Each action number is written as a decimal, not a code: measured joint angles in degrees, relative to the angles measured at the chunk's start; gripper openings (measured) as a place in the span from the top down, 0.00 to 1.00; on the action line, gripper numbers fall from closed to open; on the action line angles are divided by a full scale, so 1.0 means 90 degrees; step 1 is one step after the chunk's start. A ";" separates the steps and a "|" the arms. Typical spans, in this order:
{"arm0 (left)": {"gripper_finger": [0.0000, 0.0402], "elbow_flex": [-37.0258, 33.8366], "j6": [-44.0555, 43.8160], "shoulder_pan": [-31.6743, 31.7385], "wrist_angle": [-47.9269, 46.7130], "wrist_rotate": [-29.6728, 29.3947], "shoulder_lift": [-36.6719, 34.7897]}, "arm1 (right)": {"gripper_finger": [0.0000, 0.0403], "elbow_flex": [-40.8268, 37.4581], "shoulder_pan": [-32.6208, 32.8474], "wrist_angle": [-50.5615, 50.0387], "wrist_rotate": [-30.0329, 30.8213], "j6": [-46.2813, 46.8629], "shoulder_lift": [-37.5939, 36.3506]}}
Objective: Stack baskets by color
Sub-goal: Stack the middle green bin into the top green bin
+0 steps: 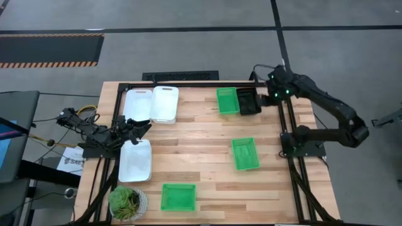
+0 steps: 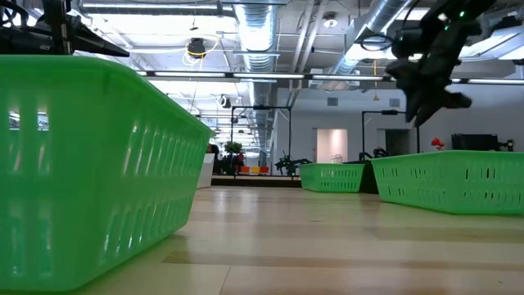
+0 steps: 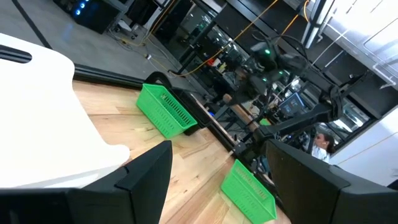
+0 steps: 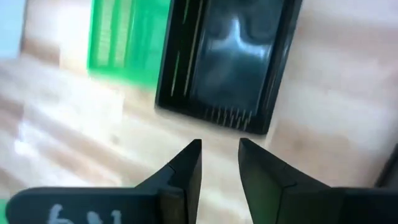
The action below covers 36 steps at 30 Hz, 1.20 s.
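Three white baskets (image 1: 152, 104), three bright green slotted baskets (image 1: 245, 154), one glossy black basket (image 1: 249, 102). The table (image 1: 201, 135) is pale striped wood; the plant (image 1: 127, 202) is green, the arms (image 1: 326, 103) dark.

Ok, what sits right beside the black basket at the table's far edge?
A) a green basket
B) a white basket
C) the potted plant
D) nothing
A: in the high view a green basket sits against the black basket, under the right pincer; the right wrist view shows the same pair.
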 joint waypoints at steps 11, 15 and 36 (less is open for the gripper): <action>0.38 0.0000 -0.0001 0.0000 0.0000 0.0138 0.0000 | 0.69 -0.0005 0.3614 -0.0685 0.1054 0.2735 -0.0818; 0.38 0.0000 -0.0001 0.0000 0.0000 0.0202 0.0000 | 0.69 -0.0007 0.5138 -0.0712 0.1668 0.3990 -0.0851; 0.38 0.0002 -0.0001 0.0000 -0.0160 0.0119 0.0000 | 0.52 -0.0010 0.8892 -0.0697 0.2977 0.8533 0.1921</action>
